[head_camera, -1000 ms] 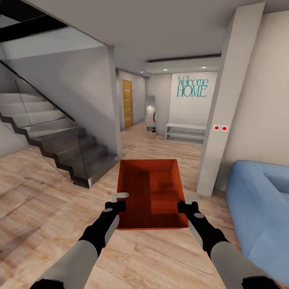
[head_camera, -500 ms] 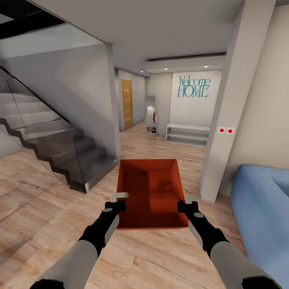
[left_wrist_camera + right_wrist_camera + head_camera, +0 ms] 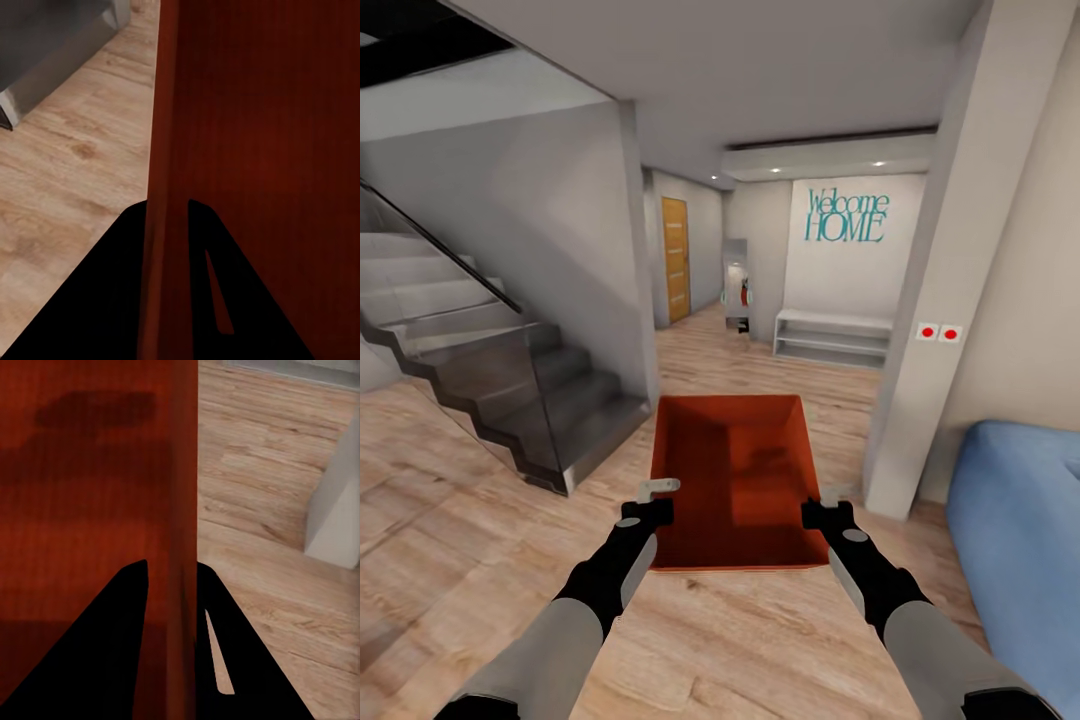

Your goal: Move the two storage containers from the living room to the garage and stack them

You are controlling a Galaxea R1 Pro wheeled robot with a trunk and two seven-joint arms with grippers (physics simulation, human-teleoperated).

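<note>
An orange-red open-top storage container (image 3: 730, 470) hangs level in front of me above the light wood floor. My left gripper (image 3: 650, 497) is shut on its left wall and my right gripper (image 3: 823, 503) on its right wall. In the left wrist view the dark fingers (image 3: 120, 285) clamp the thin ribbed wall (image 3: 161, 135). The right wrist view has the right gripper's fingers (image 3: 112, 645) pinching the other wall (image 3: 184, 472). Part of the bin's inside is darker; I cannot tell if a second container lies in it. The garage is out of view.
A glass-railed staircase (image 3: 480, 370) rises at the left. A white pillar (image 3: 935, 300) and blue sofa (image 3: 1015, 520) stand at the right. Between them a wood-floored hallway (image 3: 760, 370) leads to a white bench (image 3: 830, 338), a "Welcome HOME" wall and an orange door (image 3: 676, 258).
The camera has advanced: the staircase slid left and the pillar and sofa slid right in view. The container and both grippers keep the same place before me.
</note>
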